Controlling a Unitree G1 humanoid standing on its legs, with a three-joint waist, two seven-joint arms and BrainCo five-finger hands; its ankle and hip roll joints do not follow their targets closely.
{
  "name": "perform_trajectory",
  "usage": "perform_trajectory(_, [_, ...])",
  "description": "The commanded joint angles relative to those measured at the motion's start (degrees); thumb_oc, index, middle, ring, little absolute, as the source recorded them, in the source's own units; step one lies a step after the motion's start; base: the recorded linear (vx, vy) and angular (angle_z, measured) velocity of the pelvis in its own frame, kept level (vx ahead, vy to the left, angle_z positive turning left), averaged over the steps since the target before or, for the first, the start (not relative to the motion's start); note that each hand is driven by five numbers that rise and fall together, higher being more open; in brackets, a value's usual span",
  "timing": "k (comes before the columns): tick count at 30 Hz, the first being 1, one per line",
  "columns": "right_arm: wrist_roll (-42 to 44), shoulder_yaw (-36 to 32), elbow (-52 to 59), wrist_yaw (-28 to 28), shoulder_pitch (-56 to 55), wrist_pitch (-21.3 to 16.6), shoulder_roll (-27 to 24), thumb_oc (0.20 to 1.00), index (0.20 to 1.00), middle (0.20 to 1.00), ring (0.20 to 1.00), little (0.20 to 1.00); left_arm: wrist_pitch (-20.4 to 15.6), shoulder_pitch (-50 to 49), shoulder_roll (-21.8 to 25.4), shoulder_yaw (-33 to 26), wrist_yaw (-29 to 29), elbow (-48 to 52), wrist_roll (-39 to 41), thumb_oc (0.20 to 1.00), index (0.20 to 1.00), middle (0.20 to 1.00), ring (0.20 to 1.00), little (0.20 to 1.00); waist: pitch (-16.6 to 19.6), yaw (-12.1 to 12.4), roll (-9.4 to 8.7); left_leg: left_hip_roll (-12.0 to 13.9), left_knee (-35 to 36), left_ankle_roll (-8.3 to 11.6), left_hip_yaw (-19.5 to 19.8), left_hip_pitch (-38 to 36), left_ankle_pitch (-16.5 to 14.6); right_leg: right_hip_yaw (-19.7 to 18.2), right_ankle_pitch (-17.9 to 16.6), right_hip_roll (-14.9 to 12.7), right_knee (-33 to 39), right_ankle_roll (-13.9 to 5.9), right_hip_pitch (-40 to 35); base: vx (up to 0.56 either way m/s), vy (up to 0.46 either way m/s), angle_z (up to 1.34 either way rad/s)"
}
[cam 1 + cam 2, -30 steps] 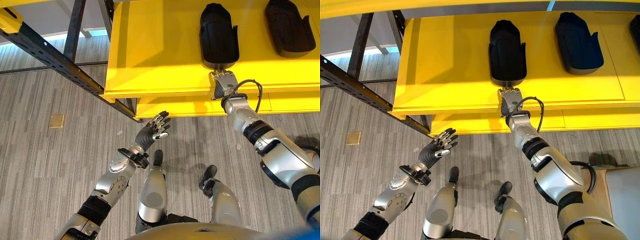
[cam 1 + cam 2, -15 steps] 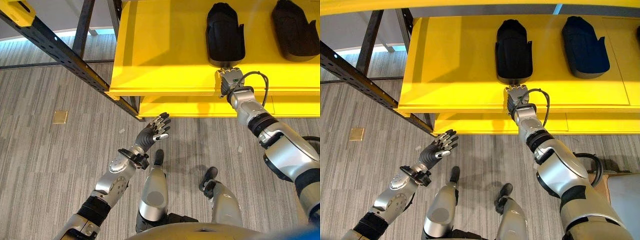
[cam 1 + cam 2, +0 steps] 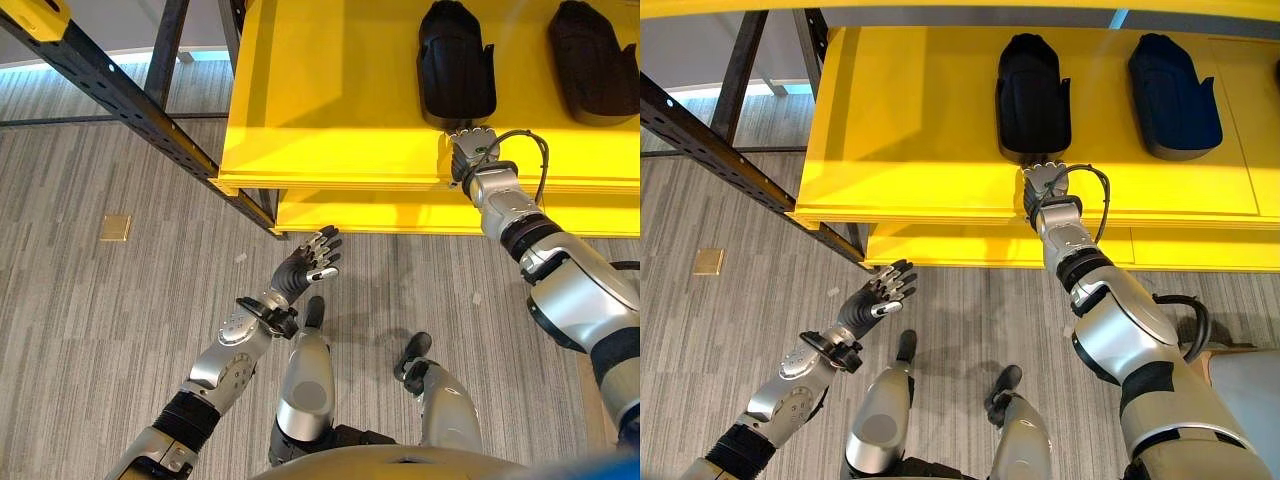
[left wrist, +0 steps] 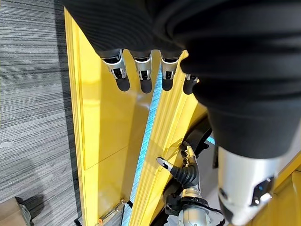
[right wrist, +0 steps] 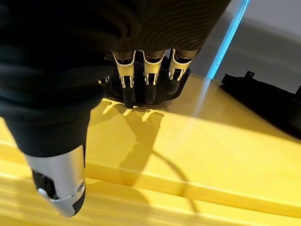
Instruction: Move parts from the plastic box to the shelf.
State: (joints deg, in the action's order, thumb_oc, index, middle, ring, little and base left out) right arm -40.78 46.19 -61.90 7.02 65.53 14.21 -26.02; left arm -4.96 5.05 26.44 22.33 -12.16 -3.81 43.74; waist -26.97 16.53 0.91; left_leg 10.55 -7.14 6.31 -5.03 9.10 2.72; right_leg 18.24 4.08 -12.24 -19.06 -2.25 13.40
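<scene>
- On the yellow shelf [image 3: 910,120]: right hand [image 3: 1044,184] at the front edge, straight fingers [image 5: 149,89] against the near end of a black part [image 3: 1033,95]; nothing gripped
- Second black part [image 3: 1174,95] well to its right; plastic box not identifiable
- Likely step: seat the part; push along its axis, low and slow, stop short of the back
- Left hand [image 3: 307,262] over the floor [image 3: 90,330], fingers relaxed, empty

2 parts [image 3: 1034,95] side by side on shelf [image 3: 910,130]
</scene>
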Motion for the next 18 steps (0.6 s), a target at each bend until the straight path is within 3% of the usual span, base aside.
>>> perform_trajectory(1, [0.4,3.4,-0.4,1.5,9.4,1.2,-4.3,1.0,1.0,1.0,1.0,1.0,-1.3,-0.4,2.0,1.9,-0.2,7.4,-0.9,1.0,1.0,1.0,1.0,1.0,-1.0,0.7,-0.97,3.1,-6.8,-0.52,-1.5,0.7,-3.9,1.6,-2.3,-3.5,2.4,-6.11,-4.3,0.0,0.0,0.0])
perform_trajectory(18, [0.9,4.3,0.1,0.6,10.9,1.4,-4.2,1.0,1.0,1.0,1.0,1.0,-2.7,0.0,1.7,2.9,0.4,6.4,-0.5,1.0,1.0,1.0,1.0,1.0,-0.6,0.1,-0.25,2.8,-6.6,-0.67,-1.8,0.0,-4.1,1.4,-2.3,-4.0,2.4,-6.18,-4.4,0.0,0.0,0.0])
